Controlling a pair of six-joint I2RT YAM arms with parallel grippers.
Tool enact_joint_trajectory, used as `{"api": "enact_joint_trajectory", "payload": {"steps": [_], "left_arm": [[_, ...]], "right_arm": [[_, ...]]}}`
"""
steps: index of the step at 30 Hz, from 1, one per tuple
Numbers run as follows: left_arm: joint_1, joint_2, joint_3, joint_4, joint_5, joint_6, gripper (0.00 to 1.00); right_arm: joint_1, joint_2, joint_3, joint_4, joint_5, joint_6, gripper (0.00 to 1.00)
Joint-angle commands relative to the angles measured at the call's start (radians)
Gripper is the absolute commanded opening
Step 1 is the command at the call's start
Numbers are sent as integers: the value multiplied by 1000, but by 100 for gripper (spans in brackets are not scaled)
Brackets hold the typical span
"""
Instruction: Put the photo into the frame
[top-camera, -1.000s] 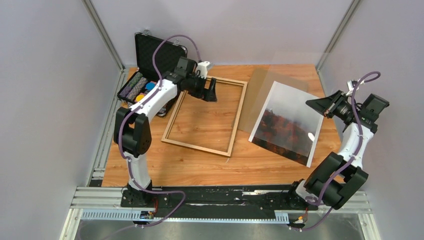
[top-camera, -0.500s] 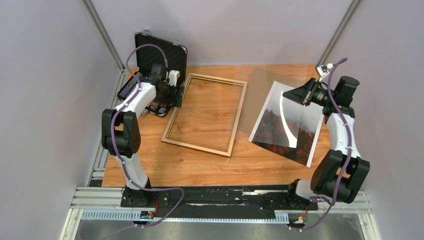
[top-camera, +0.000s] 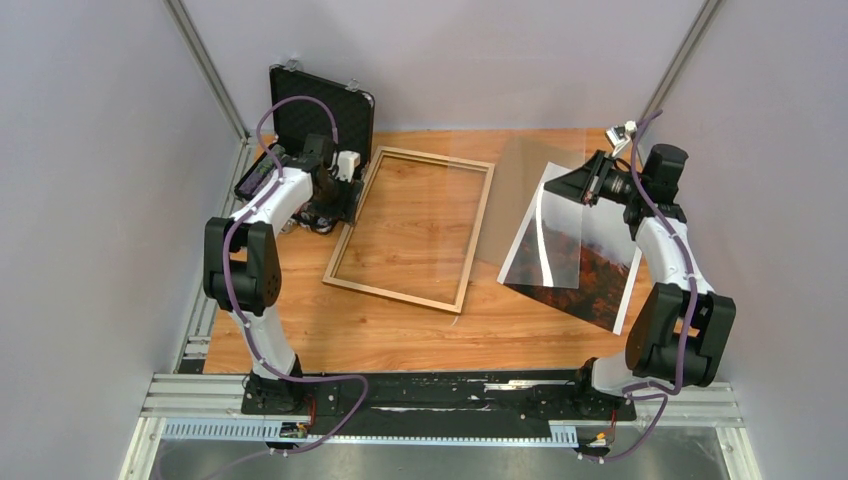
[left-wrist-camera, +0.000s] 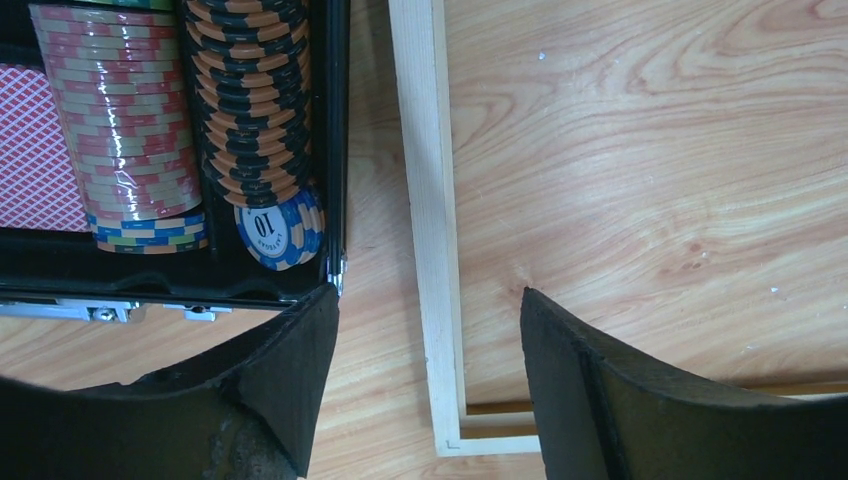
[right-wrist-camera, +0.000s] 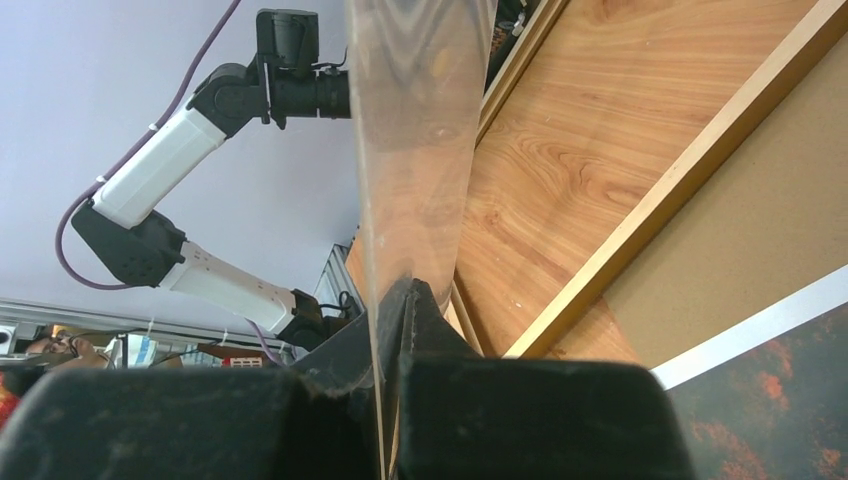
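Sheet (right-wrist-camera: 415, 130) held, photo (top-camera: 590, 285) beneath right tool (top-camera: 578, 184)

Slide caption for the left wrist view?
Open left gripper over the thin light-brown wooden picture frame, beside a black case of striped poker chips.

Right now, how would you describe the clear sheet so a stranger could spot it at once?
Find the wooden table, then its right half, past the empty wooden frame. There the right gripper pinches a thin sheet by its edge, lifted over the autumn photo. Unlike the photo, it is see-through, showing only a streak of glare.
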Motion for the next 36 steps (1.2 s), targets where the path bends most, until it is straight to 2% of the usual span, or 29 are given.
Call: {"api": "enact_joint_trajectory", "payload": {"steps": [1, 11, 31, 33, 36], "left_arm": [[2, -28, 0, -13, 33, 16, 72], [2, -2, -20, 18, 81, 1, 57], [2, 139, 30, 56, 43, 13, 48], [2, 150, 32, 56, 46, 11, 45], [2, 150, 23, 54, 66, 7, 34]], "right_arm": [[6, -3, 3, 74, 6, 4, 0], [9, 0, -70, 155, -7, 36, 0], [6, -41, -115, 170, -14, 17, 0], [5, -41, -118, 170, -15, 16, 0], [1, -40, -121, 170, -13, 14, 0]]}}
